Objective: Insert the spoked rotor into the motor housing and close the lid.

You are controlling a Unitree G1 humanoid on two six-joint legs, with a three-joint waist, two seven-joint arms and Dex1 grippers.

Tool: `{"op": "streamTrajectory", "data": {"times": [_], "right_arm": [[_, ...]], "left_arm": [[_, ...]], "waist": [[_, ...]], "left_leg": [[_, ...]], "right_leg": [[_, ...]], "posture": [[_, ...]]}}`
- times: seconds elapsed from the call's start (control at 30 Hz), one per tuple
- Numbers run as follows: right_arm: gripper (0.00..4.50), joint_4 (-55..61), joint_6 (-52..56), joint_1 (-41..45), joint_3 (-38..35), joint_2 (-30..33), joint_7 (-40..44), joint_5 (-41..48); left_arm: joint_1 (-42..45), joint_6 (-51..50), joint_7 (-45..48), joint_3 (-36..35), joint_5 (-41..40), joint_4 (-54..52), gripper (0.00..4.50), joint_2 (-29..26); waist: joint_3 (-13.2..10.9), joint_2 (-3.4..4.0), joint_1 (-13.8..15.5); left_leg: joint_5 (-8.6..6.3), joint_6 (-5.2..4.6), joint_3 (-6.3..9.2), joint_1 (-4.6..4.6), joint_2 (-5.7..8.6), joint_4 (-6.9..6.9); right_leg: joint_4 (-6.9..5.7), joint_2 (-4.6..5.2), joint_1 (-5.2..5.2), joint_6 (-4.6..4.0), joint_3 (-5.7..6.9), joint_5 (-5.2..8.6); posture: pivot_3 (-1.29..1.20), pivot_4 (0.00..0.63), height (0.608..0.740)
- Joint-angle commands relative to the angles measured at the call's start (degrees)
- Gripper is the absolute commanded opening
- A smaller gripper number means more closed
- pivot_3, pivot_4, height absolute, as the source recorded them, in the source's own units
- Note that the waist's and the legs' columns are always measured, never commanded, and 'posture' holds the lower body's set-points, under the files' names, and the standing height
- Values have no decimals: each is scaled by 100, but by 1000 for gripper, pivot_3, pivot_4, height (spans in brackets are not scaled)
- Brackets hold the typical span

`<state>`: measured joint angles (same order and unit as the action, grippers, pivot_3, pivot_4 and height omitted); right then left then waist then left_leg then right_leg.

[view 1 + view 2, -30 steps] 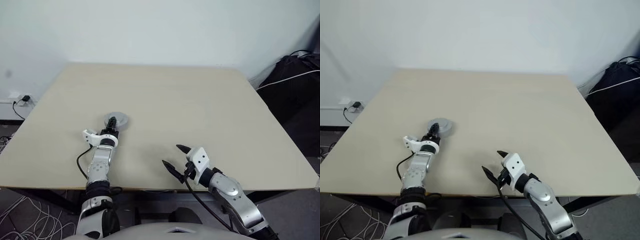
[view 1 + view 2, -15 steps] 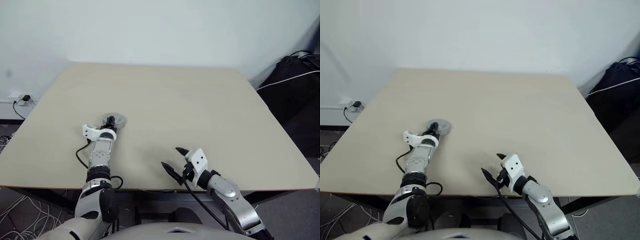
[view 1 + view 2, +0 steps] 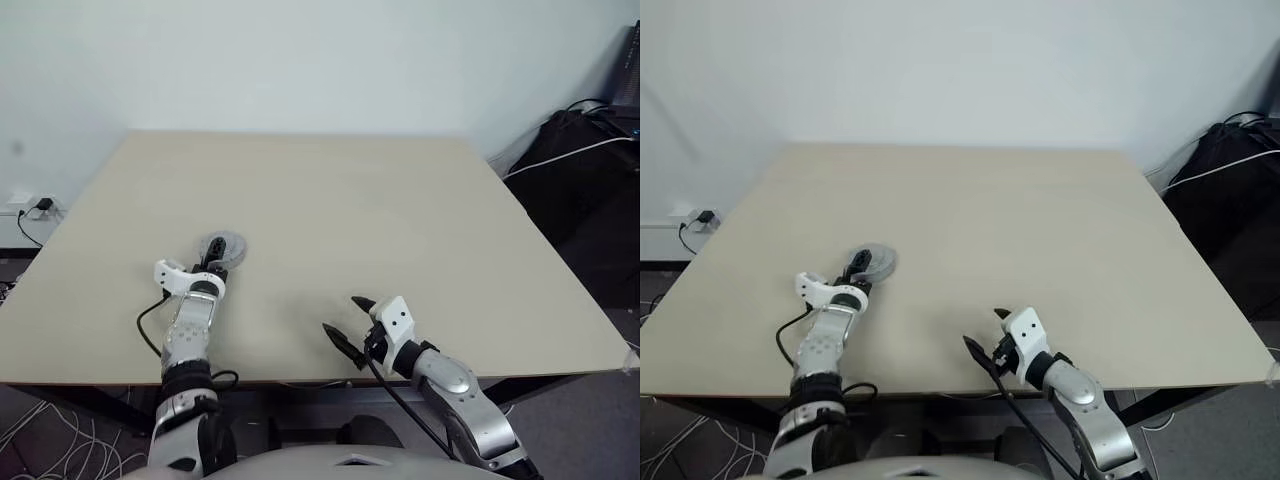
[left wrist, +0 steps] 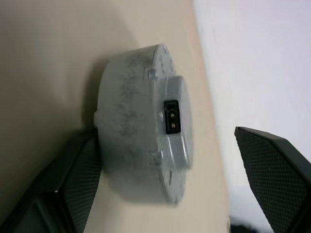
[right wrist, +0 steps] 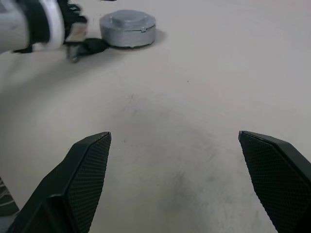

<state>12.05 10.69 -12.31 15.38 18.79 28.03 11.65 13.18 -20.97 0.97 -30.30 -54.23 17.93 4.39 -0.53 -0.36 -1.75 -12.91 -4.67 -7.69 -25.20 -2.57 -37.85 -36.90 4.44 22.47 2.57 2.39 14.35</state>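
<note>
Nearest the front edge of the bench point(image 3: 400, 200), right of its middle, the right hand point(image 3: 347, 322) is hovering just over the bare top with its two black fingers point(image 5: 87, 170) spread wide and nothing between them. It is pointing toward the left side of the bench, and its wrist view is looking across an open stretch of beige surface to the round grey unit lying well apart from it.

Farther in, toward the left edge, the left hand point(image 3: 210, 262) is reaching forward low over the bench with its fingers standing apart. In its own wrist view one finger point(image 4: 82, 179) is lying close against the side wall of the unit, and whether it is touching cannot be told; the other finger point(image 4: 277, 170) is standing clear of it on the opposite side, so the hand is gripping nothing.

Just beyond the left fingertips, the lid point(image 3: 224, 245) is sitting flat as the top of a closed, round, silvery-grey puck on the left half of the bench, between the front edge and the middle. Its smooth face with the raised centre is showing, and a small dark rectangular socket point(image 4: 171, 116) is set in that raised part. The lid is covering whatever is inside, so the parts under it cannot be seen.

Past the far right corner of the bench, a dark bag point(image 3: 580, 150) with a pale cable over it is lying on the floor.
</note>
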Motion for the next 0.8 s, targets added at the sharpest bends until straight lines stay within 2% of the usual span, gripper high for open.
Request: {"op": "streamTrajectory", "data": {"times": [0.03,0.27,0.37,0.47,0.63,0.8], "right_arm": [[4500,170,98,33,-112,-80,30,121],[4500,161,284,58,-123,-201,101,178],[4500,148,261,43,-171,-298,54,235],[4500,64,-182,-63,-244,-411,-122,45],[4500,-208,-911,-319,-503,-632,-596,-271],[4500,-419,-1741,-591,-772,-829,-1300,-847]], "left_arm": [[-876,-725,-163,122,-277,-1021,4466,14],[-2137,-1545,99,659,-406,-2357,4466,-224],[-2696,-1301,612,1413,471,-2994,4466,-648],[-3152,-435,1055,2037,1459,-3411,4466,-853],[-3656,1191,1212,2821,3233,-3558,4466,-1000],[-3927,2672,951,3162,4411,-3260,4466,-834]], "waist": [[7,3,-39],[34,24,-32],[36,23,-31],[33,31,-20],[31,33,28],[32,37,43]], "left_leg": [[0,0,-2,3,-1,2],[-2,2,-15,42,-1,30],[-2,3,-22,44,0,47],[1,9,-44,45,0,79],[2,13,-56,31,0,106],[9,25,-91,31,3,156]], "right_leg": [[0,1,0,0,-2,0],[-1,18,-17,-4,-12,3],[-1,26,-11,-4,-10,3],[3,35,10,-11,-11,2],[5,44,36,-24,-12,9],[10,56,67,-32,-22,16]], "posture": [[0,0,740],[0,0,740],[0,0,740],[0,0,740],[0,0,740],[0,0,740]]}}
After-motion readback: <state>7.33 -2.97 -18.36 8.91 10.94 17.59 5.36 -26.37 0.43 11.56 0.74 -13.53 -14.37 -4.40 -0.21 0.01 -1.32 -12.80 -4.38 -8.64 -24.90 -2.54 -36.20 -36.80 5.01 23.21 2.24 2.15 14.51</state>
